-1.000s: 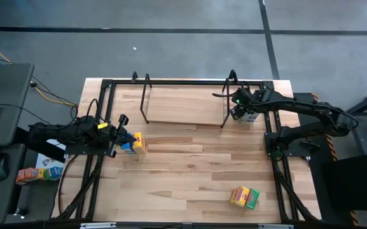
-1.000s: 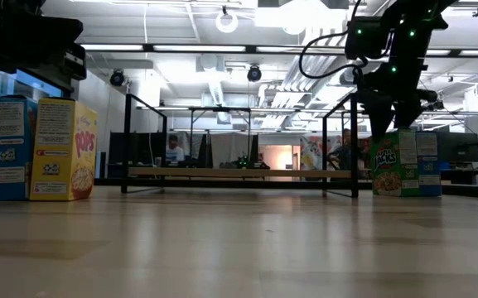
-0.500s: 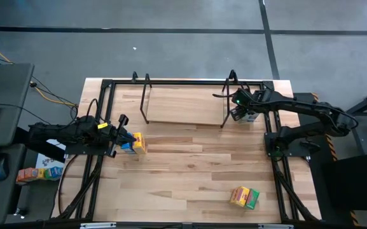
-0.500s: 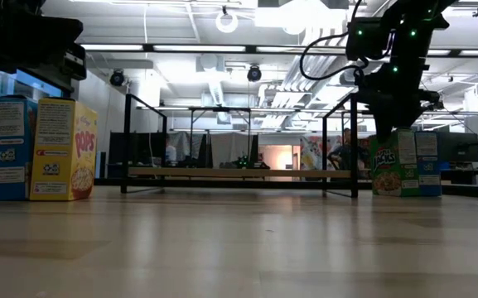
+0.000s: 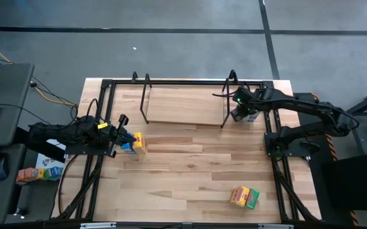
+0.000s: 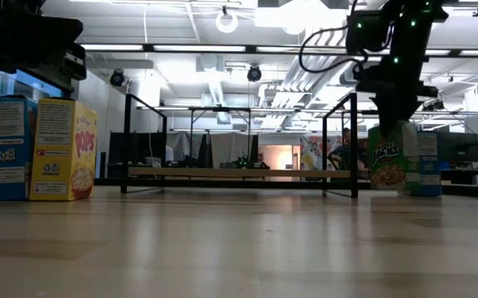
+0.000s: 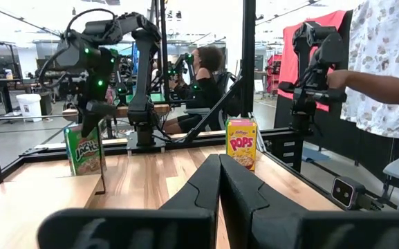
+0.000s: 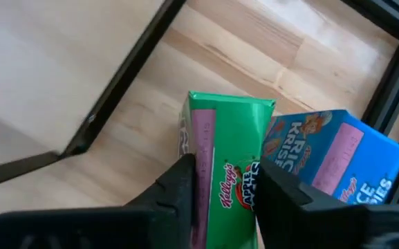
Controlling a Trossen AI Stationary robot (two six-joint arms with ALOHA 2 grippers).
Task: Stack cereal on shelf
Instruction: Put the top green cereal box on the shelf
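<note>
Taking the shelf [image 5: 184, 102] as our landmark, we start with the pair of boxes well in front of its right end, near the table's front edge: a yellow-orange and green pair [image 5: 244, 197] lying together, print unreadable from above. Nearer the shelf, off its left front corner, a yellow box lettered "POPS" [image 6: 63, 150] stands touching a blue box [image 6: 9, 148]. The left gripper [image 5: 123, 135] sits at these two, fingers pressed together with nothing between them. Just beside the shelf's right end, the right gripper [image 8: 223, 183] has its fingers clamped on the top of a green box [image 8: 225, 166] reading "Kellogg's" and "Apple Jacks"; in the low view its base appears slightly off the table. Touching it stands a blue "Rice Krispies" box [image 8: 330, 155]. The shelf's board carries no boxes. The table [image 5: 189, 162] is light wooden planking inside a black frame. Beyond it we note ceiling lights, desks and seated people.
</note>
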